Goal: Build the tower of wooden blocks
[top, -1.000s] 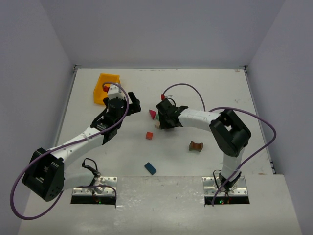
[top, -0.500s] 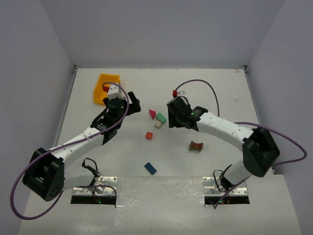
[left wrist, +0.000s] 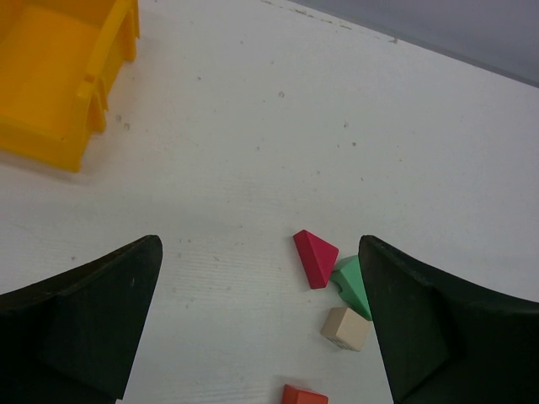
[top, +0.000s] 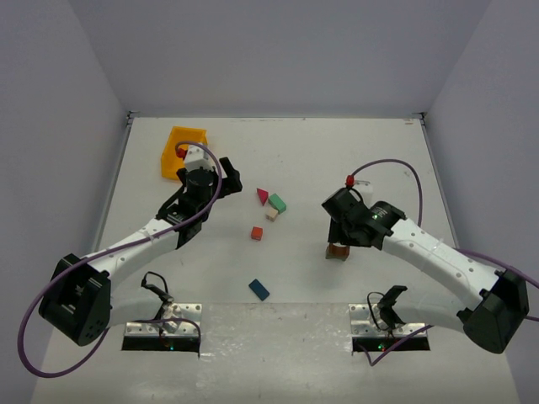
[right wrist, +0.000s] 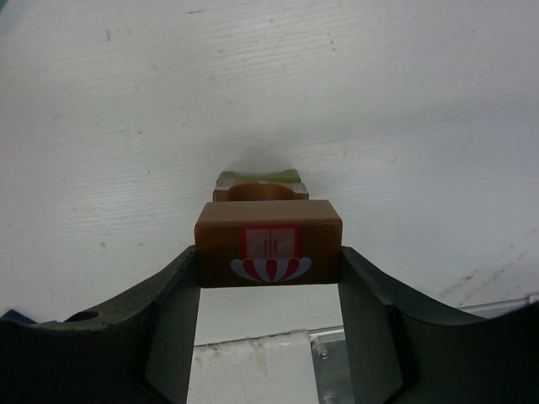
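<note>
Grips a brown wooden brick (right wrist: 268,252) with a red and white picture on its face, squeezed between the two fingers of the right gripper (right wrist: 269,278). Shows up plainly only in the right wrist view. Just behind the brick in that view sits a brown wooden arch block (right wrist: 258,192) with an olive green bit on its far side, down on the white table (right wrist: 379,101). Cannot tell whether brick and arch touch. From the top view, hides the brick under the right gripper (top: 339,237) and lets only a bit of the arch (top: 338,252) peek out.

Holds nothing in the left gripper (left wrist: 259,278), with black fingers (left wrist: 84,328) spread wide above the table. Looks down, in the left wrist view, on a magenta wooden triangle block (left wrist: 314,257) just beside a green wooden block (left wrist: 354,286), a cream wooden cube (left wrist: 345,328) just beside the green one, and part of a red wooden cube (left wrist: 303,396) at the bottom edge. Catches a yellow-orange plastic bin (left wrist: 50,93) at the top left too.

Shows, whole only from the top view, a blue wooden brick (top: 258,289) lying alone near the arm bases, well apart from the other blocks.
</note>
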